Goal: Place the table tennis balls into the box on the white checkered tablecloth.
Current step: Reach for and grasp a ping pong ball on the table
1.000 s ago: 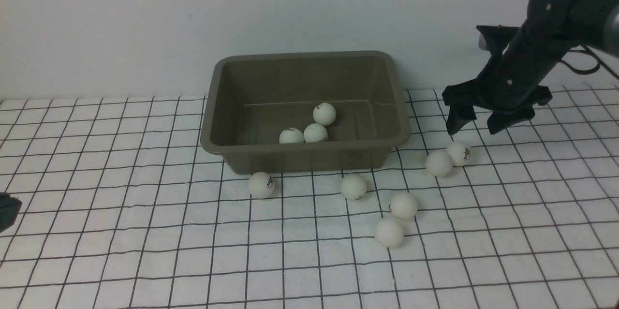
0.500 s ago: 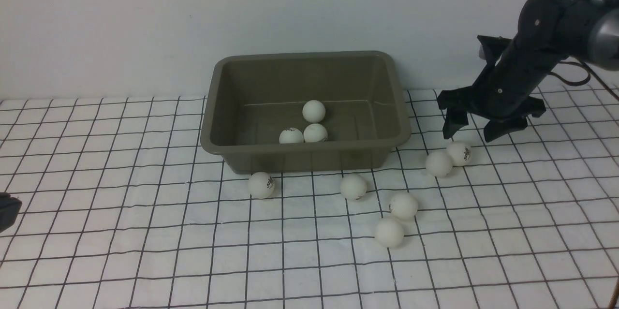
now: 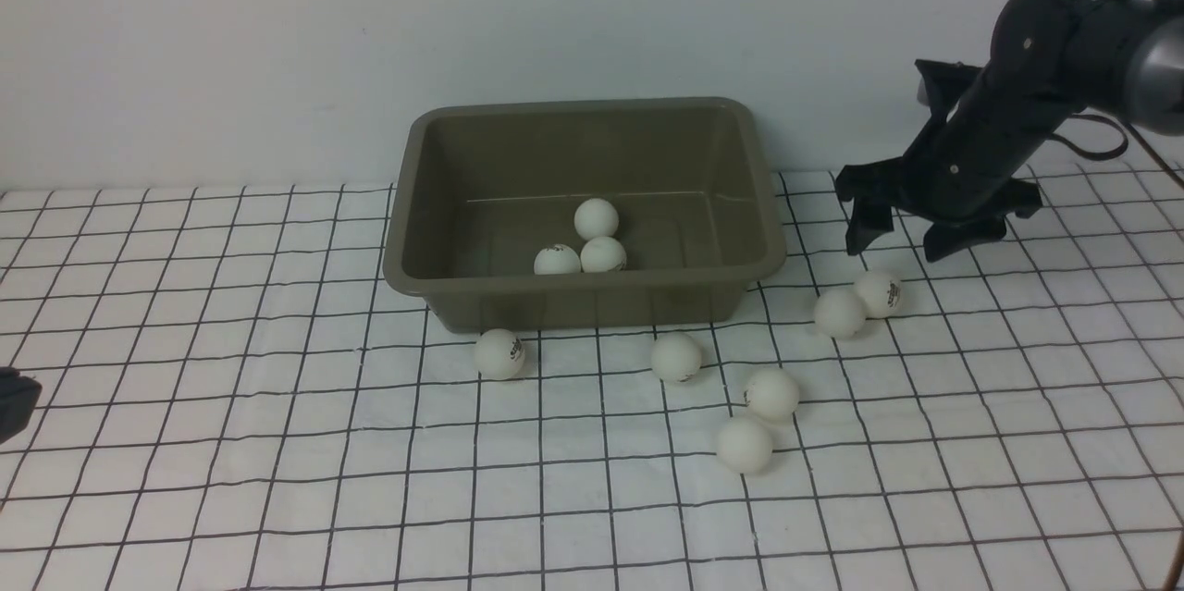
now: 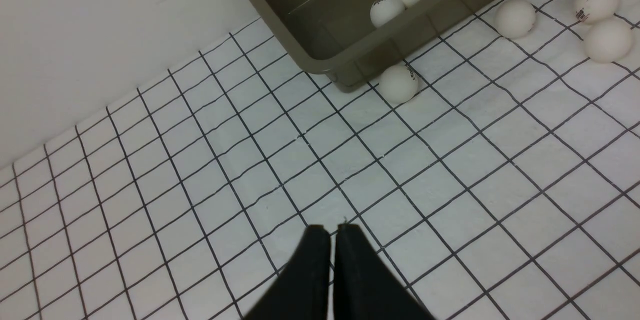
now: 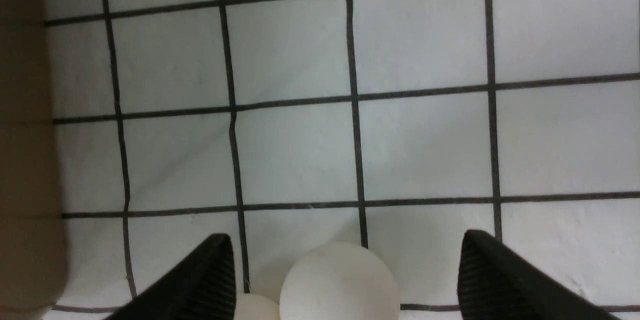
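Observation:
The olive-grey box [image 3: 407, 203] stands at the back of the white checkered tablecloth [image 3: 277, 443] and holds three table tennis balls [image 3: 596, 218]. Several more balls lie on the cloth in front and to the right of it, two of them as a pair [image 3: 840, 312]. My right gripper [image 3: 902, 244] is open and empty, hovering just behind and above that pair; one of these balls [image 5: 340, 282] shows between its fingers [image 5: 492, 272]. My left gripper [image 4: 332, 232] is shut and empty, high above the table and out of the front view [image 3: 14, 401], far from the balls.
A white wall rises right behind the box. One ball [image 3: 499, 353] rests close against the box's front wall. The right arm's dark body [image 3: 1027, 92] and cables reach in from the upper right.
My right gripper has shifted slightly left and back, away from the camera, staying open above the pair of balls. One ball inside the box has rolled a little to the left.

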### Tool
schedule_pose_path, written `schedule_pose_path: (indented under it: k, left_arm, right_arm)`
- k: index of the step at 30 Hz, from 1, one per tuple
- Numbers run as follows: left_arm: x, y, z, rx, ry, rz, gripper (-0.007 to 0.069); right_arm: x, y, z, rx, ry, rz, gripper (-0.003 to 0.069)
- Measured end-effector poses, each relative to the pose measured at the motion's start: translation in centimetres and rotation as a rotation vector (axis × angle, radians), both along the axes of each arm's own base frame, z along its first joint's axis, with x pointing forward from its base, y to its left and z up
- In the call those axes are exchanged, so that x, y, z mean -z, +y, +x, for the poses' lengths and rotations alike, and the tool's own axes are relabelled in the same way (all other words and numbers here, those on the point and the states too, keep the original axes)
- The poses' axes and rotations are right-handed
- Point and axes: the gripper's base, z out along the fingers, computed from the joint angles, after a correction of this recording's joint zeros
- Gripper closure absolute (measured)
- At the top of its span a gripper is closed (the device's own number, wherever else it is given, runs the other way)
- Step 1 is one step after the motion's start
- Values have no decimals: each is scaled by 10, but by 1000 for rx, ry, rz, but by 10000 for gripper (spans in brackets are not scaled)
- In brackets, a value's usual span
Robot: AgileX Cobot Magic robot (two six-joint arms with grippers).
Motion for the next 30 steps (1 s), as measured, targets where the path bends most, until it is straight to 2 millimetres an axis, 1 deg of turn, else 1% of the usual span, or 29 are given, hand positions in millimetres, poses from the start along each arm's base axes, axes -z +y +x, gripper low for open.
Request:
schedule_pose_path:
  k: [7, 13, 16, 20, 23, 25, 26, 27, 30]
  left_arm:
    - [0, 0, 0, 0, 0, 0, 629]
    - [0, 0, 0, 0, -1, 0, 629]
    - [0, 0, 0, 0, -2, 0, 629]
    - [0, 0, 0, 0, -2, 0, 629]
    - [0, 0, 0, 0, -2, 0, 629]
    - [0, 0, 0, 0, -2, 0, 629]
    - [0, 0, 0, 0, -2, 0, 629]
    - [0, 0, 0, 0, -2, 0, 629]
    - [0, 0, 0, 0, -3, -1, 629]
  right_arm:
    - [10, 1, 0, -3, 35, -4, 125]
    - [28, 7, -1, -19, 87, -13, 125]
    - [35, 12, -1, -31, 100, -16, 125]
    - [42, 13, -1, -30, 122, -20, 131]
    - [43, 12, -2, -34, 132, -30, 171]
    - [45, 11, -2, -40, 133, -45, 234]
    - [45, 10, -2, -44, 133, -56, 295]
    - [45, 9, -2, -47, 131, -64, 308]
    - [42, 7, 0, -72, 135, -100, 302]
